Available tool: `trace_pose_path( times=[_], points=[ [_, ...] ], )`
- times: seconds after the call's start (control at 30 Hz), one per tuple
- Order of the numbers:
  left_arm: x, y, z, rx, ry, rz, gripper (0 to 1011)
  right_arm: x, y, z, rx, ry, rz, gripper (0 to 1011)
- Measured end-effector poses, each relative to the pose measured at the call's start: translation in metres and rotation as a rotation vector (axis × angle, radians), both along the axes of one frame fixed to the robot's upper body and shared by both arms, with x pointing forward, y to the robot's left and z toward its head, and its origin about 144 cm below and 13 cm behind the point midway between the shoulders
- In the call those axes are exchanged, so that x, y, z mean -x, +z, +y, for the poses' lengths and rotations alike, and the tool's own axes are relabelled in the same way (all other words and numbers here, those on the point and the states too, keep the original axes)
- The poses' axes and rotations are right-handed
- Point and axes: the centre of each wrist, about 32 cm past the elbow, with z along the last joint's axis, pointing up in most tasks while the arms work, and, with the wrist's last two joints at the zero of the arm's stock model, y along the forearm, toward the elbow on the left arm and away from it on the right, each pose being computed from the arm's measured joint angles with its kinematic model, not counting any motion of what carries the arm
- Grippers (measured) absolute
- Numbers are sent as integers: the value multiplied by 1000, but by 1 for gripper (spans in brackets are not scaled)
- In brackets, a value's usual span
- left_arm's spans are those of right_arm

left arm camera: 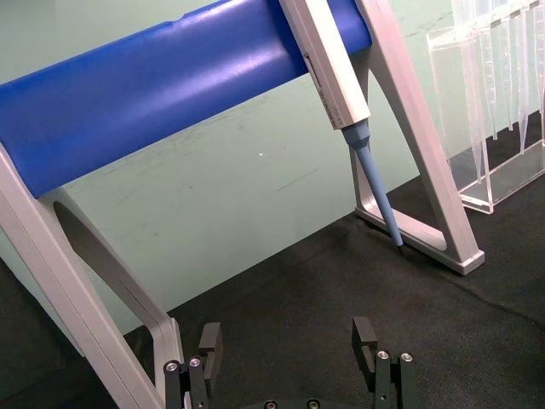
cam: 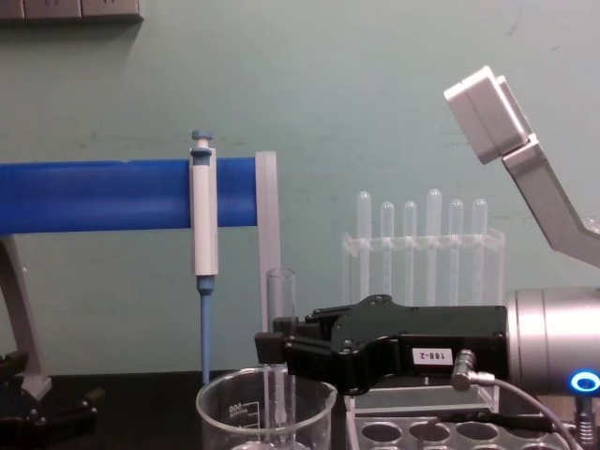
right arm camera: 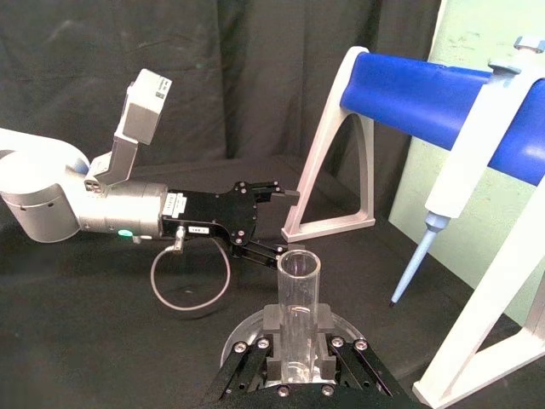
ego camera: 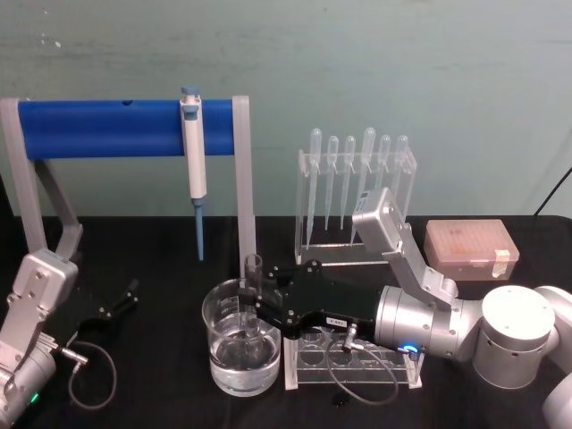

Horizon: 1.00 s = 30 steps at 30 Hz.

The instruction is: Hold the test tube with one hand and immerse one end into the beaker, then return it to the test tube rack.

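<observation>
On the black bench [ego camera: 161, 259] the white rack [ego camera: 353, 384] stands just to the right of the beaker [ego camera: 217, 357], whose bottom holds clear liquid. Our right gripper [ego camera: 259, 308] reaches across the rack to the beaker and is clenched on the tube [ego camera: 253, 268] at about mid-height. The tube stands upright, its rim above the gripper and its lower end down inside the beaker, seemingly in the liquid. Our left gripper [left arm camera: 287, 341] rests released at the bench's left, near the blue stand.

We judge the tube light and stiff, but smooth, brittle and likely wet at the bottom. The mid-height hold suits it: firm enough against slipping, never crushing. We should keep it vertical and clear of the beaker wall and the rack's holes.
</observation>
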Motion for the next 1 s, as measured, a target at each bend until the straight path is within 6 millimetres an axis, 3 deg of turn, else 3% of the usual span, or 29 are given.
trace_pose_path(
  times=[1.0],
  points=[
    [0,0,0,0,0,0,1000,0,0,0,0,0,0,227]
  ],
)
